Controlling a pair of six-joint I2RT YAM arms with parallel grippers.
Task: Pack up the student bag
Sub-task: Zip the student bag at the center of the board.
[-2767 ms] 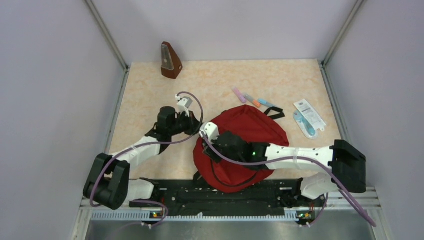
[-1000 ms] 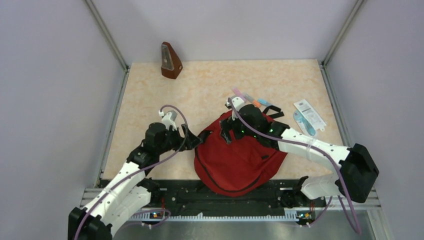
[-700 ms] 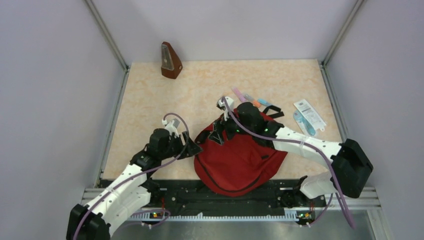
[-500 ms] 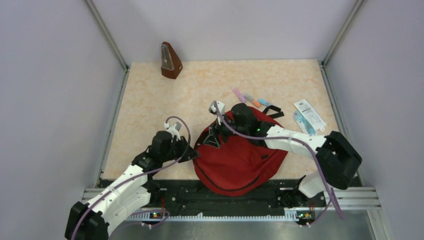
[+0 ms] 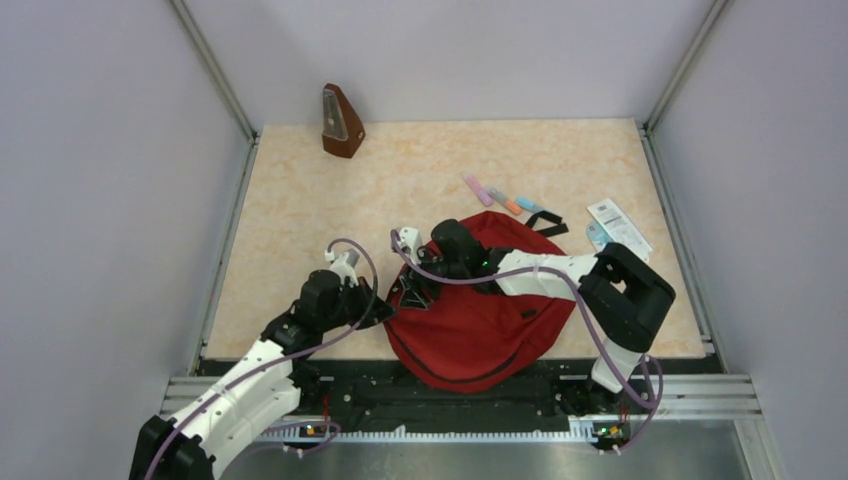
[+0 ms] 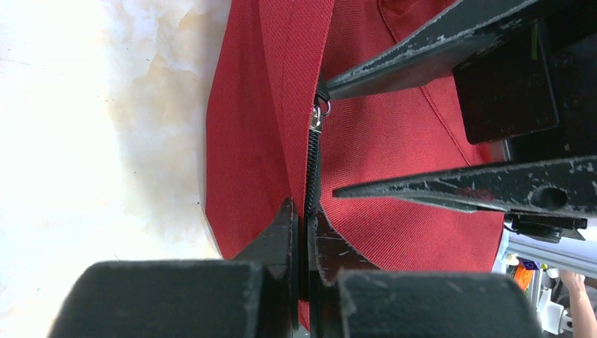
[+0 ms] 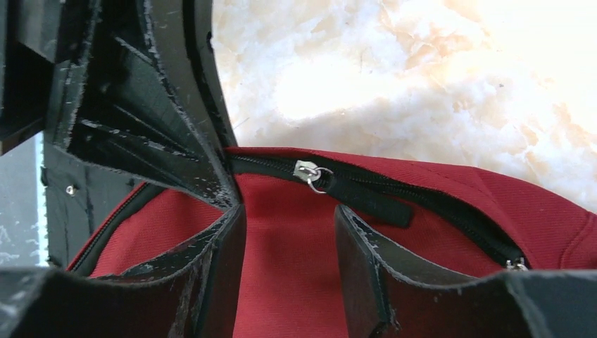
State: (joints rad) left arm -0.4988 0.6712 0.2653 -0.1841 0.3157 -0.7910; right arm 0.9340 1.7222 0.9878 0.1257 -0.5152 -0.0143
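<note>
Right pincer (image 7: 288,215) was moved to 9 o'clock of student bag (image 5: 480,325), half-open, empty; left pincer (image 6: 304,215) clamped on its seam; zipper pull (image 7: 310,173) should be pinched squarely.

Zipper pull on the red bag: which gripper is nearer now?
Right. The right gripper, open, has the zipper pull just off its tips; the left gripper is shut on the zipper track further along the student bag.

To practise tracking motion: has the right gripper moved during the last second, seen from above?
Yes. The right gripper has swung left and nearer the arm bases, away from the markers, to the left edge of the student bag.
</note>
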